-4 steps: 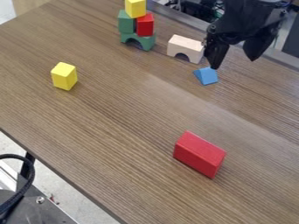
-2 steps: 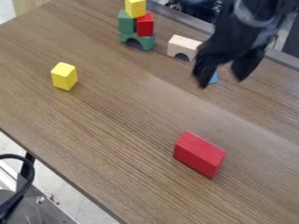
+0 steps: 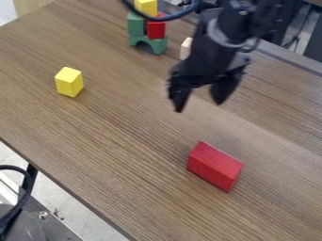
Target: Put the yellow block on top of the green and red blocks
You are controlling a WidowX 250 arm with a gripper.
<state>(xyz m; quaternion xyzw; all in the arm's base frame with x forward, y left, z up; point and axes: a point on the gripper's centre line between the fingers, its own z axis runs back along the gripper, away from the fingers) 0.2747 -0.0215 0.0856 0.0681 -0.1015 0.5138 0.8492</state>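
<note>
The pincer [image 3: 198, 107] is found over the table [image 3: 100, 141], its fingers well apart, pointing down; nothing is held between them. The stacked yellow block [image 3: 146, 6] is noted at the top of the small tower, above the green block [image 3: 136, 26] and the red block [image 3: 156, 31], which stand side by side on a green arch block [image 3: 149, 43]. Relative to the pincer, this tower lies up and to the left in the view, apart from its fingers. A dark cable [image 3: 171, 18] crosses in front of the tower's upper part. A second, loose yellow block [image 3: 69, 82] rests on the table well to the left of the pincer, touching no other block. A large red block [image 3: 214, 167] lies on the table, below the pincer in the view. A pale block [image 3: 186, 49] is partly hidden behind the pincer, just right of the tower.
</note>
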